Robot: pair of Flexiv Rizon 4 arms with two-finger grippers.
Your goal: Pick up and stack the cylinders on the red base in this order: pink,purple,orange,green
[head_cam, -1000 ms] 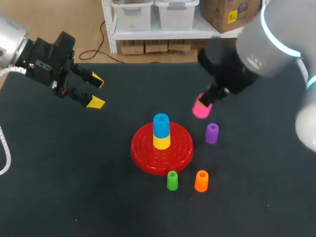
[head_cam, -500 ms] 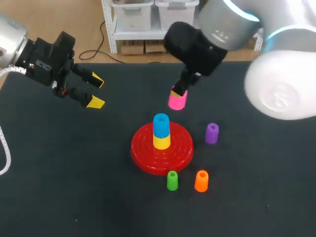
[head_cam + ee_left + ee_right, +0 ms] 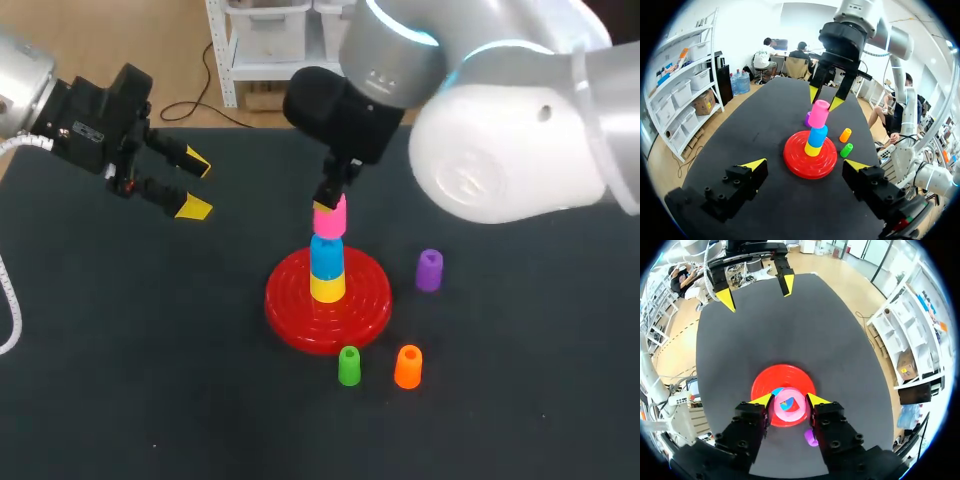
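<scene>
My right gripper is shut on the pink cylinder, holding it just above the blue cylinder that tops a yellow one on the red base. The right wrist view shows the pink cylinder between my yellow tips, directly over the base. The purple cylinder stands right of the base, the green and orange ones in front of it. My left gripper hangs open at the far left, holding nothing; from its view the pink cylinder sits tilted over the stack.
The black table has free room on the left and along the front. My right arm's large white and grey body hangs over the table's back right.
My right arm has swung left across the table, carrying the pink cylinder from beside the purple one to just above the blue cylinder. The left arm has not moved.
</scene>
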